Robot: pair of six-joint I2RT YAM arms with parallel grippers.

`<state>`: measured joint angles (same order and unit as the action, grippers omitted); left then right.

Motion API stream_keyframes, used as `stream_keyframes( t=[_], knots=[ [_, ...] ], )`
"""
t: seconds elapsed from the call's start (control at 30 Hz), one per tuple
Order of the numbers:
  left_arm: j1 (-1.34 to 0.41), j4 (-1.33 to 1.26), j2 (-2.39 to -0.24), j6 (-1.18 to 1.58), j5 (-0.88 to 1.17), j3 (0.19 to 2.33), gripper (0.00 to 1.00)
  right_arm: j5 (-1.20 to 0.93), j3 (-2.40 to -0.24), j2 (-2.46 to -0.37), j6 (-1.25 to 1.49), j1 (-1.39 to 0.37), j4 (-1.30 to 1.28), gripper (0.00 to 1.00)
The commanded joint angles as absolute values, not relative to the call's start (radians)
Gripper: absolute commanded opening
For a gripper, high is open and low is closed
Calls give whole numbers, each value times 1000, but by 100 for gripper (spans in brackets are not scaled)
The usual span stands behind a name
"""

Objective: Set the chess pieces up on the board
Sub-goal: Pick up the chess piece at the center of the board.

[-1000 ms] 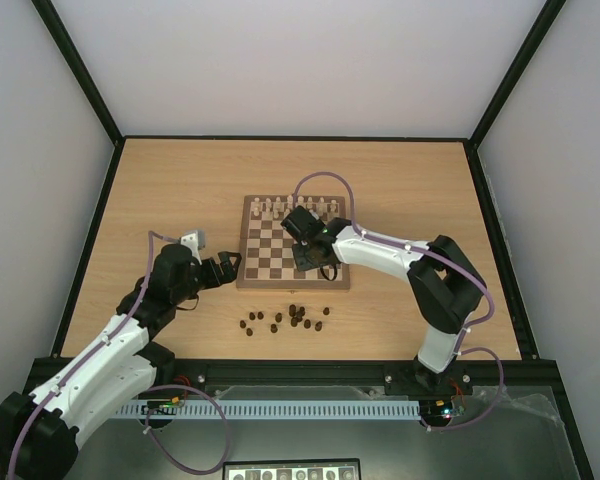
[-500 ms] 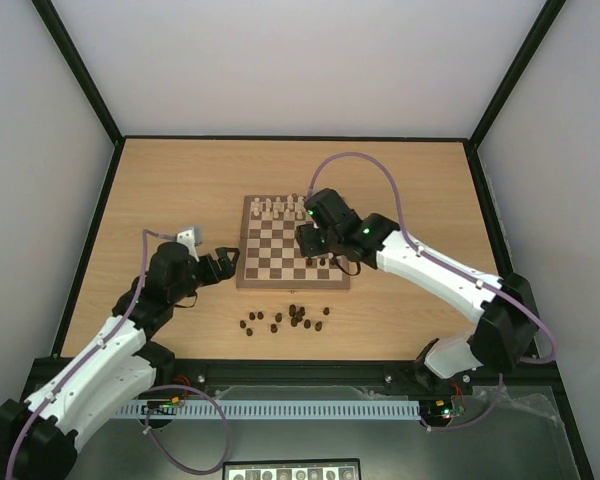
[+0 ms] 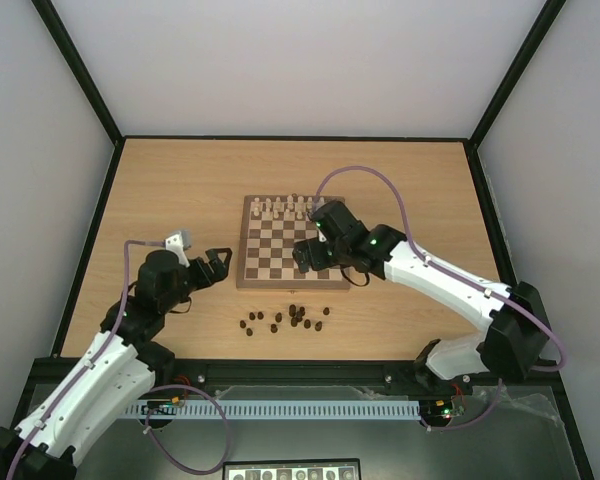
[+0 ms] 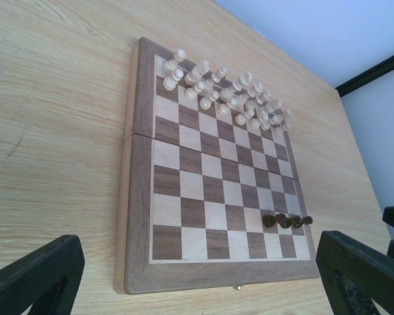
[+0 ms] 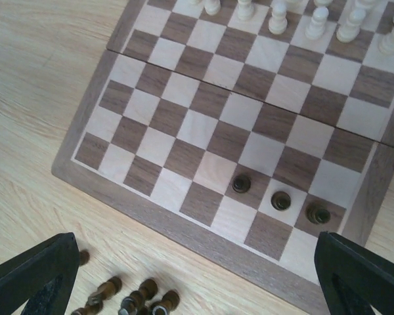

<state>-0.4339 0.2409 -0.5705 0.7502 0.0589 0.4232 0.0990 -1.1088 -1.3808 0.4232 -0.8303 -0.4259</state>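
On the board, second row from its near edge, three chess pieces stand in a row. The right tool has just lifted clear of them, spread wide and empty. The left tool, also spread and bare, is still beside the board. Loose pieces still crowd the desk — the job looks barely begun.

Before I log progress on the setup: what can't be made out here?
- Top external: the right arm covers the near right corner of the square checkered wooden board, hiding any pieces there.
- Right wrist: loose tiny dark brown wooden pieces on the table, cut off by the bottom edge; uncountable.
- Left wrist: the dark pieces on the board are too small to tell type.
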Motion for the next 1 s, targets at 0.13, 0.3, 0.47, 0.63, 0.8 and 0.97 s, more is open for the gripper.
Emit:
stream_keyframes(
  t=[0.13, 0.3, 0.47, 0.63, 0.8, 0.97],
  knots=[
    [-440, 283, -604, 747, 48, 431, 100, 273, -981, -1239, 504, -826, -452, 99],
    [-440, 243, -664, 734, 81, 439, 100, 164, -922, -1227, 546, -825, -469, 99],
    [-440, 189, -715, 705, 99, 428, 99, 97, -818, -1172, 620, -832, -449, 98],
    [-440, 156, -760, 682, 135, 431, 99, 157, -738, -1109, 708, -866, -446, 94],
    [-440, 147, -758, 663, 141, 430, 99, 247, -698, -1108, 760, -940, -458, 66],
    [-440, 153, -763, 652, 168, 460, 100, 320, -718, -1175, 774, -1000, -493, 46]
  ],
)
